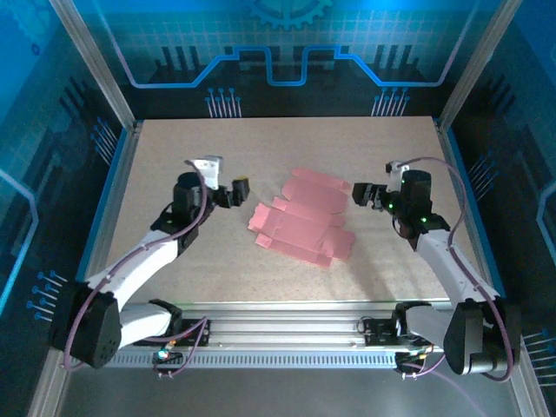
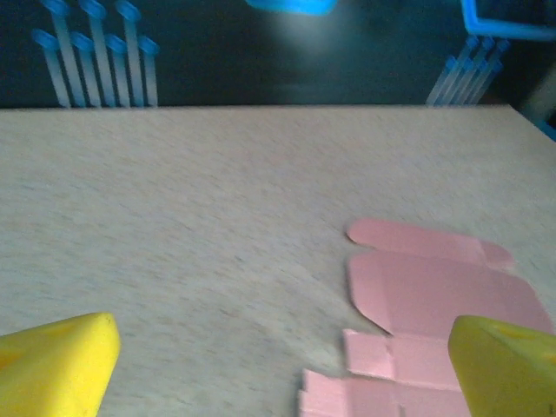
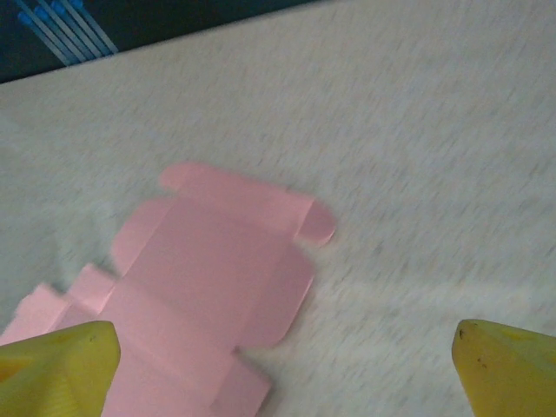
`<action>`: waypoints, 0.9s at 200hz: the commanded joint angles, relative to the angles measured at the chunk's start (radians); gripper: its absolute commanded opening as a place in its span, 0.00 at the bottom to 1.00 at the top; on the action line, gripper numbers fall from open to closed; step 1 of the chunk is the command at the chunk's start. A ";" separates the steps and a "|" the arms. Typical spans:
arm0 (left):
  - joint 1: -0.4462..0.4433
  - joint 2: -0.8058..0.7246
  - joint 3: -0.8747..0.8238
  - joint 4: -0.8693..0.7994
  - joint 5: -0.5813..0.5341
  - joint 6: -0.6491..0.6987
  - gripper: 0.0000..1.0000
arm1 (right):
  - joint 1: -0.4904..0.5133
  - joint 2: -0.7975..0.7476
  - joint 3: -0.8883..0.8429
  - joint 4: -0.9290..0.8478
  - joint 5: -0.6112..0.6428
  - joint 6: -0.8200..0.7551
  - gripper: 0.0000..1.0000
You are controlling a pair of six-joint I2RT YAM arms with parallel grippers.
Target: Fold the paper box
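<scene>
A blue-lit wall (image 1: pixel 278 61) with line patterns is seen behind a pale, speckled desk (image 1: pixel 174 148). In the middle of the desk the paper box (image 1: pixel 300 217) is laid flat. It is a pink sheet, not yet folded, with flaps cut all round its edge. No part of it is stood up, so the task is judged to be at its very start.

The left hand (image 1: pixel 236 193) is held near the sheet's left edge, and the right hand (image 1: pixel 360 195) just beside its far right corner. Both hands are opened wide and nothing is held in either. From the left wrist, yellow fingertips (image 2: pixel 61 365) are seen high over the desk, with the sheet by the right one. From the right wrist, the fingertips (image 3: pixel 56 360) are seen with the sheet partly hidden behind the left one.

The step in hand is judged to be the first reach for a flap. To do it well, the sheet should be pinned down by one hand while a flap is lifted by the other. The flap should be bent along its crease line. Thin card is easily pushed away, so a slow, low slide under the edge is called for. The small rounded tab (image 3: pixel 314 224) is best left for later.
</scene>
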State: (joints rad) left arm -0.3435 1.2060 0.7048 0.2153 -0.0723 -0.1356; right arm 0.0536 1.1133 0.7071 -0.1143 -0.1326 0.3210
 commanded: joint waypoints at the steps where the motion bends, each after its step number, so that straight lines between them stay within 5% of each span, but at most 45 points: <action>1: -0.070 0.086 0.073 -0.138 0.058 -0.050 0.99 | -0.010 -0.041 -0.024 -0.188 -0.162 0.165 1.00; 51: -0.117 0.235 0.161 -0.136 0.101 -0.049 0.99 | 0.043 -0.134 -0.166 -0.294 -0.222 0.248 0.95; 112: -0.117 0.281 0.173 -0.126 0.126 -0.074 0.99 | 0.151 -0.007 -0.255 -0.129 -0.264 0.342 0.80; 180: -0.117 0.245 0.138 -0.131 0.092 -0.051 0.99 | 0.181 0.145 -0.236 -0.054 -0.220 0.332 0.48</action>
State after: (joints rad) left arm -0.4557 1.4845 0.8520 0.1009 0.0307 -0.1856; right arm 0.2230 1.2461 0.4580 -0.2028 -0.3695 0.6552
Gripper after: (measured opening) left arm 0.990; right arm 0.524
